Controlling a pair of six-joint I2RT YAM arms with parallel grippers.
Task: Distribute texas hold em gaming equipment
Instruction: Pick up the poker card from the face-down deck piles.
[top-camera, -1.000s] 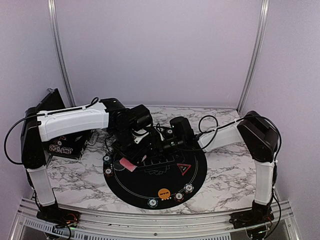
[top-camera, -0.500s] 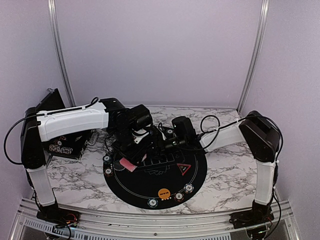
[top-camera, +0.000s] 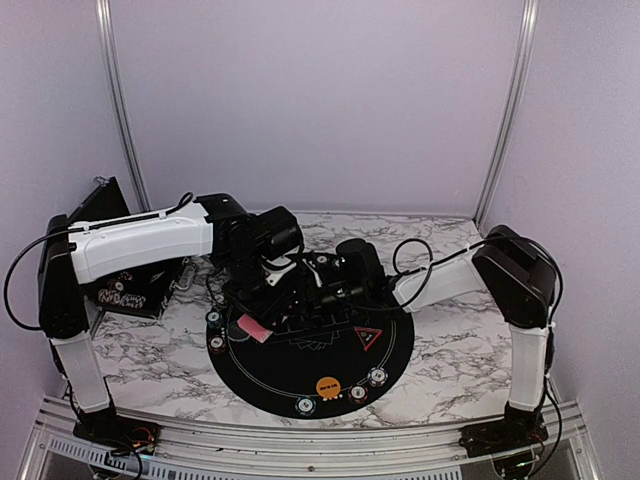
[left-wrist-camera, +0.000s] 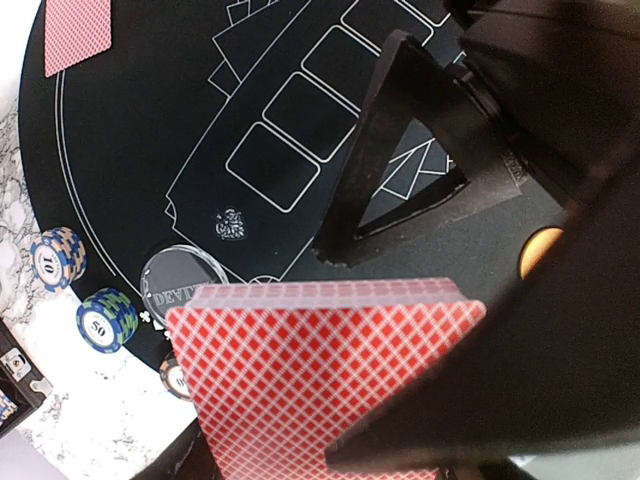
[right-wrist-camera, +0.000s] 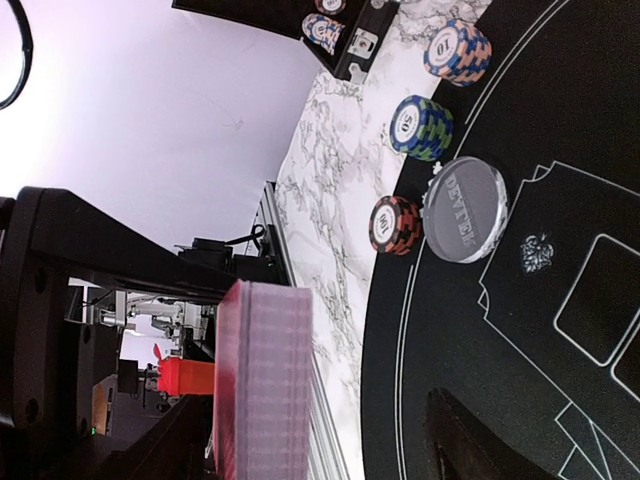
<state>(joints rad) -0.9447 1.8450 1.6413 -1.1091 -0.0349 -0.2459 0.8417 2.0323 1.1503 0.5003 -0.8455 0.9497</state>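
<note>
My left gripper (left-wrist-camera: 335, 410) is shut on a deck of red-backed playing cards (left-wrist-camera: 290, 370), held above the black mat (top-camera: 392, 352). My right gripper (right-wrist-camera: 330, 410) is open right beside it, and the deck's edge (right-wrist-camera: 265, 380) stands between its fingers. One loose card (top-camera: 254, 330) lies face down on the mat's left part. Striped poker chips (left-wrist-camera: 57, 256) and a clear dealer button (left-wrist-camera: 180, 285) sit along the mat's left rim. More chips (top-camera: 358, 393) and an orange disc (top-camera: 327, 385) lie at the near rim. A red triangle marker (top-camera: 368, 336) is on the right.
A black box (top-camera: 120, 292) holding more chips stands at the table's left, behind the left arm. Both arms crowd together over the mat's far half. Marble tabletop (top-camera: 460, 350) shows to the right of the mat.
My right gripper has shifted left, closer to the deck, and its jaws have spread a little wider. The left gripper and deck have barely moved.
</note>
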